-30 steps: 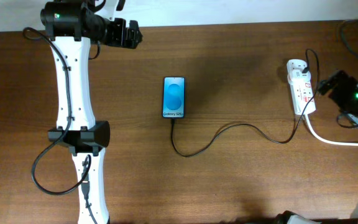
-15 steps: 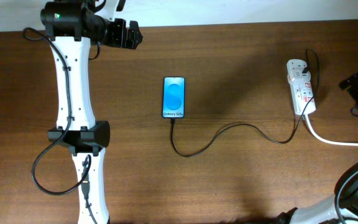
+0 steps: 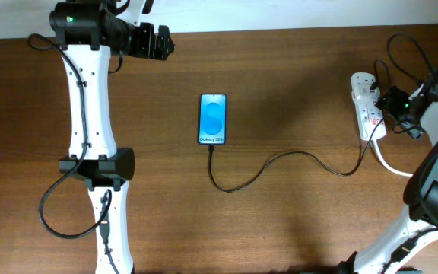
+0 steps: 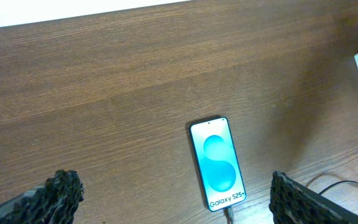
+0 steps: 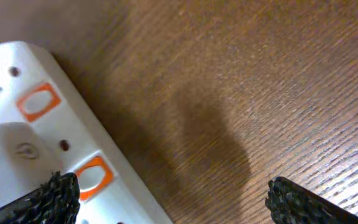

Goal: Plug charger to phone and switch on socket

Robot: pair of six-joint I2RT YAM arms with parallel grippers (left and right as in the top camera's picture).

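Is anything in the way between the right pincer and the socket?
Nothing visible. The right pincer hangs open at the socket's edge, one fingertip right beside an orange switch.

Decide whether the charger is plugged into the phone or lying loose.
Plugged in, it appears. The charger ends at the bottom edge of the phone, its tip touching that edge in both the overhead and left wrist views.

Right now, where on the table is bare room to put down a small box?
Bare wood lies between the left arm and the phone, and between the phone and the socket, except where the charger runs. Crowded around the socket, where the right gripper hovers.
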